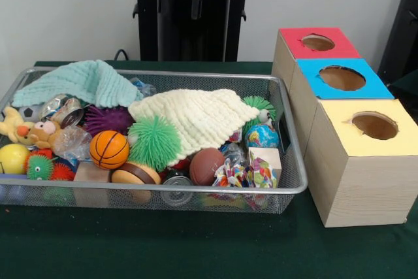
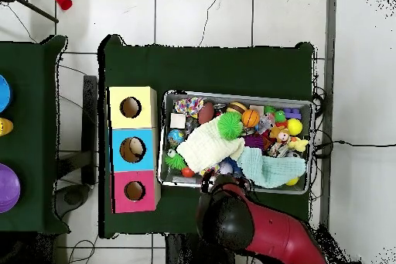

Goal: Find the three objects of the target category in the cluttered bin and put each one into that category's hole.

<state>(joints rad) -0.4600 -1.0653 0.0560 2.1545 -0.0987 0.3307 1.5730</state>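
Gripper: no fingers can be made out in either view, so jaw state cannot be told. Overhead view shows only the red and black arm (image 2: 247, 226), its bulk at the robot-side rim of the wire basket (image 2: 236, 96); the front view shows the gripper in front of the black pedestal (image 1: 192, 14) behind the table.

Target items: 1 white bundle with multicolour spots (image 1: 236, 173) is visible in the basket's front corner nearest the boxes, beside a plain cube (image 1: 264, 164). Overhead it shows as a spotted patch in the corner next to the yellow box. The other 2 cannot be made out.

Yellow-surround hole (image 1: 374, 125) sits on the largest wood box, nearest the camera in the front view; blue hole (image 1: 341, 78) and red hole (image 1: 318, 42) lie behind it.

Cream knitted cloth (image 1: 196, 119) drapes mid-basket, touching the green spiky ball (image 1: 154, 142).
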